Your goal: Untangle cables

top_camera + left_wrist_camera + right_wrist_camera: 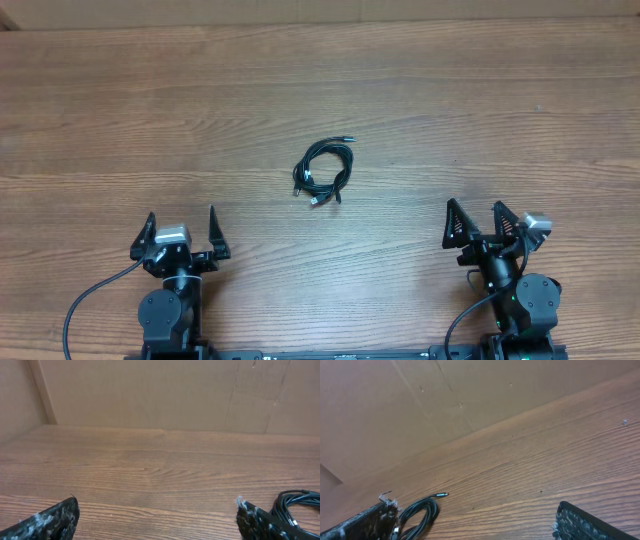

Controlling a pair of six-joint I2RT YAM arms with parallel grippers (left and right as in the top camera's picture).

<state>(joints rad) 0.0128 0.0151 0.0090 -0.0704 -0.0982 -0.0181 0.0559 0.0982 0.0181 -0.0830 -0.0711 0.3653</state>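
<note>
Wood table [100,100], cables [325,172] coiled mid-table, seemingly tangled

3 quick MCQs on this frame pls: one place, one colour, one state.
1. Where are the cables?
A. bundled on the table, ahead of and between the left gripper and the right gripper
B. hanging off the far edge
C. draped over one arm

2. What colour are they?
A. white
B. black
C. red

3. The two grippers are:
A. both shut
B. one shut on a cable
C. both open and empty

Answers:
1 A: overhead shows the bundle mid-table, apart from both grippers.
2 B: the cords are black in all three views.
3 C: the jaws stand spread with nothing between them.
</note>
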